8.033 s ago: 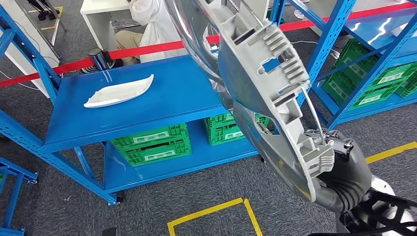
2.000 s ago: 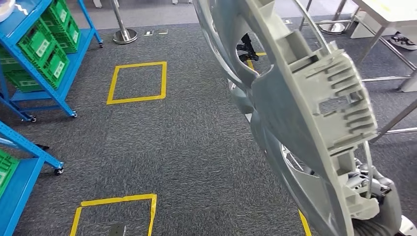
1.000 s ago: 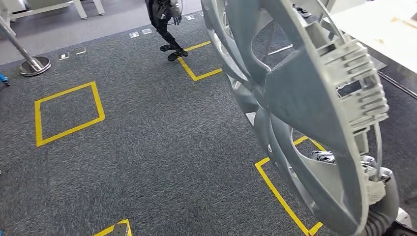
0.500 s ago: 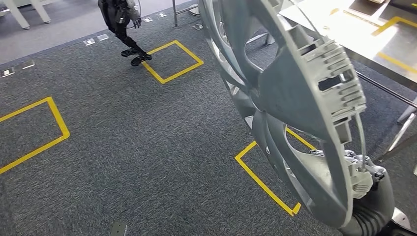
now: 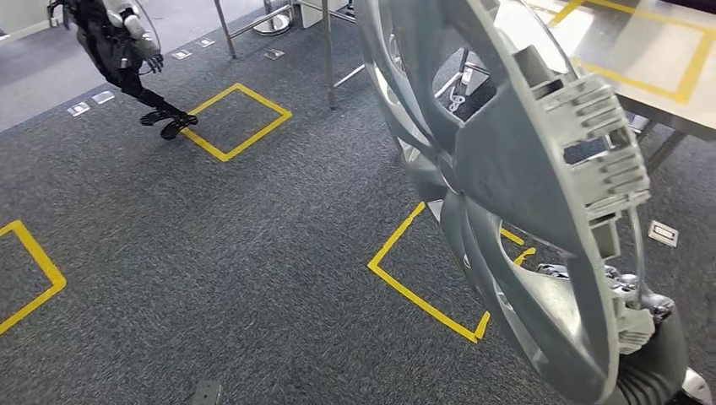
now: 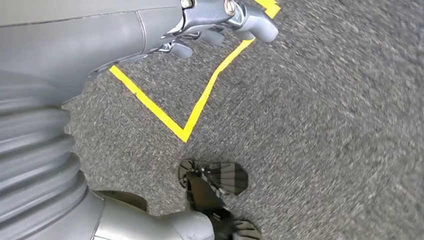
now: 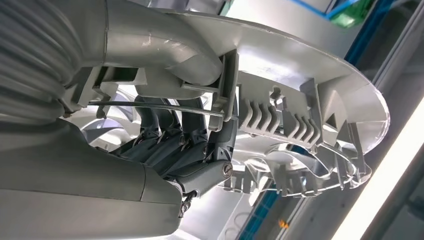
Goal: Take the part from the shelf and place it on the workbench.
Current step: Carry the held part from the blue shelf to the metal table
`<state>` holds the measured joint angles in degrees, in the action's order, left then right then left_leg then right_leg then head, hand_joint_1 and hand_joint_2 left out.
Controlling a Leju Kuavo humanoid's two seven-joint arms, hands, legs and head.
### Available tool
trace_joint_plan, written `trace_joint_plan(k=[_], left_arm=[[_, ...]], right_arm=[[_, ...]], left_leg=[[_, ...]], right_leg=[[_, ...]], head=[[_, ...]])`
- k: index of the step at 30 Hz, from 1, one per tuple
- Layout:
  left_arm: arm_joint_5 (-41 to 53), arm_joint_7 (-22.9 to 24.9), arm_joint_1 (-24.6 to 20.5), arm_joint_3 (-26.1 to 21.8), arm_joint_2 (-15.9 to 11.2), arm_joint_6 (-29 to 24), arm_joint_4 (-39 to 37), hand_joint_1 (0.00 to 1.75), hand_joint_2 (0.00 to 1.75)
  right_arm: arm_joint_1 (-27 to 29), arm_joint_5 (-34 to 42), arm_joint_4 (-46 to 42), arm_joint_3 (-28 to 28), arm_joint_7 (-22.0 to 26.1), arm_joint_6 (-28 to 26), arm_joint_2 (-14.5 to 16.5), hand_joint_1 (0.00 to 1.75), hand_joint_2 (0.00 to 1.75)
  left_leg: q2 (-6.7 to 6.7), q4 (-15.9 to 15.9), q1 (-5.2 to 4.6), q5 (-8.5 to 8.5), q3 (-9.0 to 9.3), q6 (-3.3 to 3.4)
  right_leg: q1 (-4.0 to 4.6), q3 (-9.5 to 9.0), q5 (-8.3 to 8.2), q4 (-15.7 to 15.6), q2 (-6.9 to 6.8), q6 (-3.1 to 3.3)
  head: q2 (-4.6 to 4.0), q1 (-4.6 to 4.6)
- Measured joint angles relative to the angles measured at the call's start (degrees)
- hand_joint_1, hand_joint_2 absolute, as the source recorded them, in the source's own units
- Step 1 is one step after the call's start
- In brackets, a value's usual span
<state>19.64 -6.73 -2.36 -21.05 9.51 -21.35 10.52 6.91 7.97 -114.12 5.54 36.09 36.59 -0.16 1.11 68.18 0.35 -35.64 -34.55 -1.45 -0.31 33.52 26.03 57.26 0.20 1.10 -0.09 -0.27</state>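
Part (image 5: 507, 169) in right hand (image 7: 165, 150) above grey carpet (image 5: 253, 253).

No legible text, labels, brands or numbers in any view; floor carries only plain yellow tape outlines (image 5: 426, 299).

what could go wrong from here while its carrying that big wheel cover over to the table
The wheel cover is held by the right hand at one low edge only, so the tall, tilted part could swing or slip as the robot walks. It also blocks much of the head view, hiding part of the table and its legs, so the cover's rim might clip the table edge. Another robot stands nearby on the floor, so paths could cross.
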Motion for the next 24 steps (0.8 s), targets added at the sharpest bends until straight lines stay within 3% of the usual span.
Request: trace_joint_plan(k=[1,2,3,5,6,7,9,11,13,15,17,18,19,22,24], left_arm=[[0.1,0.2,0.1,0.0,0.0,0.0,0.0,0.0,1.75],[0.1,0.2,0.2,0.0,0.0,-0.1,0.0,0.0,1.75],[0.1,0.3,0.3,0.0,0.0,-0.1,-0.1,0.0,1.75],[0.2,0.2,0.3,0.0,0.0,-0.2,-0.1,0.0,1.75],[0.2,0.2,0.3,0.0,-0.1,-0.3,-0.1,0.0,1.75],[0.2,0.1,0.3,0.0,-0.1,-0.3,-0.1,0.0,1.75],[0.3,-0.2,0.3,0.0,0.0,-0.5,-0.1,0.0,1.75],[0.3,-0.6,0.2,0.0,0.0,-0.8,-0.1,0.0,1.75],[0.5,-0.8,0.1,-0.1,-0.1,-1.0,0.0,0.0,1.75],[0.6,-0.9,0.1,-0.1,-0.1,-1.1,0.0,0.0,1.75],[0.8,-1.0,0.3,-0.1,-0.1,-1.4,0.0,0.0,1.75],[0.9,-1.0,0.3,-0.1,-0.1,-1.5,0.0,0.0,1.75],[1.0,-1.1,0.3,-0.2,-0.1,-1.6,0.0,0.0,1.75],[1.2,-1.2,0.0,-0.2,0.1,-1.6,0.0,0.0,1.75],[1.2,-0.9,-0.1,-0.2,0.1,-1.5,0.0,0.0,1.75]], right_arm=[[0.0,0.0,0.0,0.0,-0.1,-0.1,0.0,1.75,1.75],[0.0,-0.1,0.0,0.0,-0.1,-0.1,0.1,1.75,1.75],[0.0,-0.1,0.0,0.0,-0.2,-0.1,0.1,1.75,1.75],[0.0,-0.1,0.0,0.0,-0.4,-0.1,0.2,1.75,1.75],[0.0,-0.1,-0.1,0.0,-0.5,-0.1,0.2,1.75,1.75],[-0.1,-0.1,-0.1,0.0,-0.6,-0.1,0.2,1.75,1.75],[-0.1,-0.1,-0.4,0.0,-0.9,0.0,0.3,1.75,1.75],[-0.1,-0.1,-0.5,0.1,-1.0,0.1,0.3,1.75,1.75],[-0.2,0.0,-0.6,0.2,-1.2,0.2,0.3,1.75,1.75],[-0.4,0.1,-0.7,0.3,-1.2,0.3,0.3,1.75,1.75],[-0.4,0.4,-0.7,0.3,-1.3,0.3,0.3,1.75,1.75],[-0.4,0.6,-0.7,0.3,-1.3,0.4,0.3,1.75,1.75],[-0.3,0.7,-0.7,0.3,-1.3,0.5,0.3,1.75,1.75],[-0.2,0.9,-0.7,0.4,-1.4,1.0,0.2,1.75,1.75],[-0.1,0.9,-0.6,0.4,-1.5,1.2,0.2,1.75,1.75]], left_leg=[[-0.62,3.8,0.04,-1.44,-1.85,-0.09],[-0.82,6.0,0.1,-1.83,-3.03,-0.17],[-0.91,6.2,0.17,-1.12,-3.29,-0.22],[-1.84,0.2,0.5,2.99,-0.73,-0.33],[-3.52,-3.6,0.8,4.59,1.01,-0.4],[-5.23,-6.8,1.04,5.66,2.36,-0.4],[-7.11,-9.0,1.12,5.77,3.25,-0.01],[-5.62,-9.2,0.94,6.09,3.25,0.9],[-3.95,-9.6,0.95,6.45,3.32,1.82],[-2.26,-9.8,0.73,6.54,3.31,2.4],[-0.71,-9.8,0.43,6.46,3.21,2.6],[-0.15,-9.7,0.33,6.41,3.19,2.63],[0.32,-9.7,0.28,6.37,3.21,2.62],[0.99,-9.7,0.13,6.2,3.48,2.37],[1.12,-9.6,-0.04,6.08,3.46,2.1]], right_leg=[[-0.02,0.03,0.0,0.0,0.76,0.05],[-0.04,0.04,0.0,0.1,1.61,0.05],[-0.08,0.04,0.01,0.2,2.48,0.01],[-0.27,0.01,0.1,0.5,4.23,-0.25],[-0.37,0.1,0.16,0.7,5.01,-0.52],[-0.42,0.34,0.21,1.0,5.81,-0.9],[-0.56,1.03,-0.01,1.2,7.32,-1.84],[-0.86,1.57,-0.44,1.0,8.55,-2.73],[-0.73,2.58,0.48,2.6,6.3,-3.18],[-0.45,5.5,3.69,8.5,2.22,-3.37],[-0.49,8.84,6.59,15.5,0.56,-3.53],[-0.49,9.34,6.71,16.8,0.29,-3.52],[-0.48,8.62,5.81,15.9,0.16,-3.44],[-0.02,2.06,1.34,4.7,-0.5,-2.45],[0.36,0.0,0.59,0.7,-0.97,-2.02]], head=[[0.0,-0.02],[0.0,-0.03],[0.0,-0.03],[0.0,-0.03],[0.0,-0.03],[0.0,-0.03],[0.0,-0.02],[0.0,-0.03],[0.0,0.26],[0.0,0.66],[0.0,0.76],[0.0,0.76],[0.0,0.77],[0.0,0.84],[0.0,0.88]])
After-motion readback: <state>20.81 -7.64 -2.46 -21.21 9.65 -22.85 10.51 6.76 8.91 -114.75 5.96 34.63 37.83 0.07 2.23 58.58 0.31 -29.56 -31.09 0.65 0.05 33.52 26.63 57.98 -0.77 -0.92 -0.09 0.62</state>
